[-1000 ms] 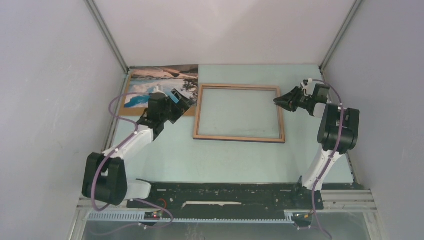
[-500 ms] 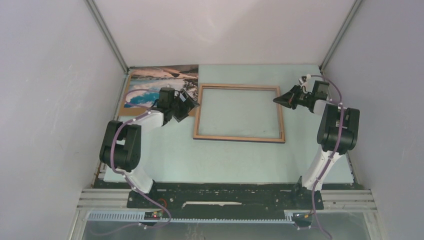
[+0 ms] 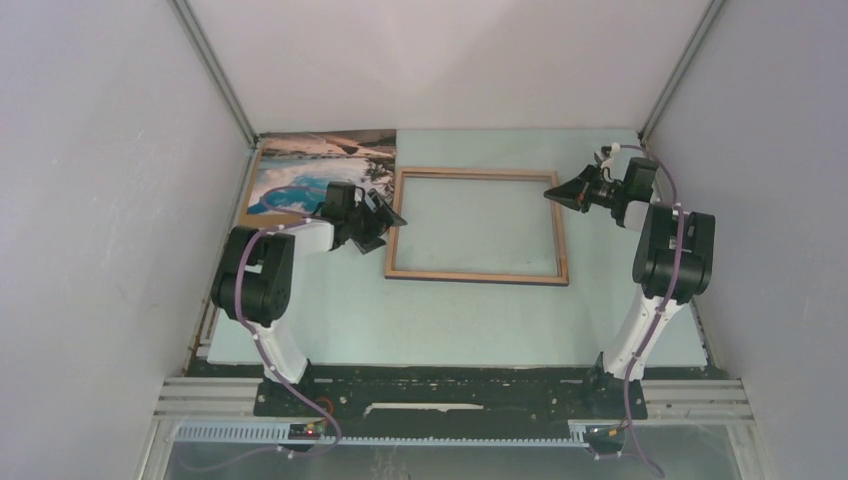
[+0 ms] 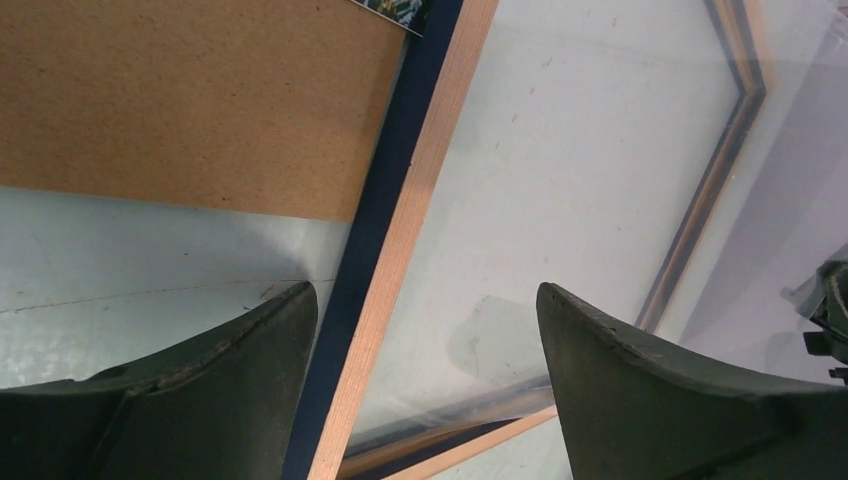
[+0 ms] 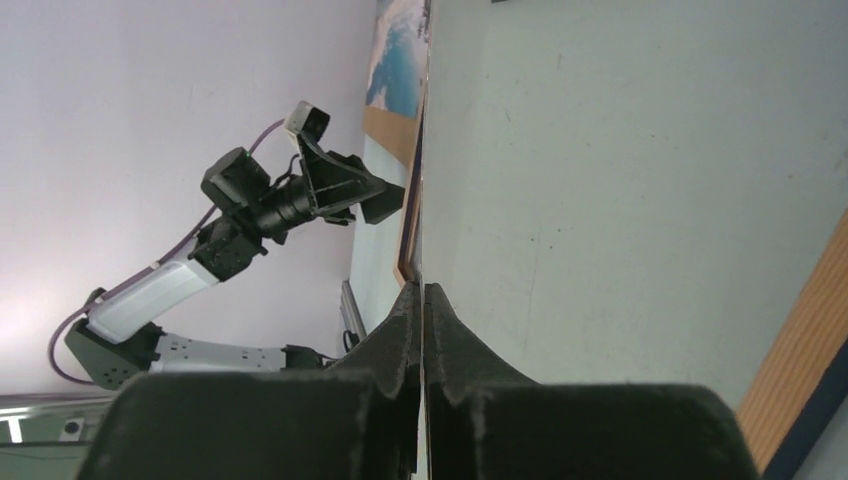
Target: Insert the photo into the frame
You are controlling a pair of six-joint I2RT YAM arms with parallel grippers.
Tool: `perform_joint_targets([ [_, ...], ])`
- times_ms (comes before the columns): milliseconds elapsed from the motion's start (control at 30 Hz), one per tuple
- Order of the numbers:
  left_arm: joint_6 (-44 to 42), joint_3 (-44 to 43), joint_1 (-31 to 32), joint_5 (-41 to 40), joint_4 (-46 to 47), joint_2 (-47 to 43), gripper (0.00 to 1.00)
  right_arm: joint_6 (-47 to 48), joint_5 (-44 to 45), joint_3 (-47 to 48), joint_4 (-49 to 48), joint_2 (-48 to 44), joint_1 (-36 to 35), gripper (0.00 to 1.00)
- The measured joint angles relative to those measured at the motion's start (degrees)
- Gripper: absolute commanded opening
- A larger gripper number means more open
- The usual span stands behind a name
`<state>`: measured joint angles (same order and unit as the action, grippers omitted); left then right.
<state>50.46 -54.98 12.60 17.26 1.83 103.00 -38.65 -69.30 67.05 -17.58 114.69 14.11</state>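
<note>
The frame [image 3: 478, 273], light wood side up with a clear pane, lies mid-table. My right gripper [image 3: 552, 195] is shut on the pane's edge above the right rail near the far corner; in the right wrist view the jaws [image 5: 422, 292] pinch the thin edge, seen edge-on. My left gripper [image 3: 392, 215] is open at the frame's left rail; in the left wrist view [image 4: 425, 300] the wood-and-navy rail [image 4: 400, 250] runs between the fingers, untouched. The photo [image 3: 320, 170] lies picture up at the far left on the brown backing board [image 4: 190, 100]; a corner of the photo [image 4: 395, 10] shows in the left wrist view.
Grey enclosure walls stand close on the left, right and back. The photo and board lie against the far-left corner post [image 3: 250, 140]. The black arm-base rail [image 3: 450, 390] runs along the near edge.
My left arm has come down, so its open gripper now sits at the frame's left rail. My right gripper has shifted slightly.
</note>
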Motion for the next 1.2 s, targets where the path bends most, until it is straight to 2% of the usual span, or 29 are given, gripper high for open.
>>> perform_joint_targets([
  [300,0.15,0.0,0.02,1.64,1.42,0.02,0.88,-11.32,-0.37,0.0,-4.59,0.0,-0.31,0.0],
  [567,1.57,0.0,-0.04,2.91,4.07,0.55,0.88,-17.25,0.15,0.0,-5.03,-0.02,-0.44,0.0],
  [800,2.14,0.0,-0.13,3.02,4.63,0.96,0.88,-23.37,-0.13,0.0,-9.29,-0.63,-0.79,0.0],
  [1200,3.56,0.0,-0.15,3.98,6.16,0.96,0.9,-25.14,-0.24,2.14,-9.84,-3.02,-2.34,0.0],
])
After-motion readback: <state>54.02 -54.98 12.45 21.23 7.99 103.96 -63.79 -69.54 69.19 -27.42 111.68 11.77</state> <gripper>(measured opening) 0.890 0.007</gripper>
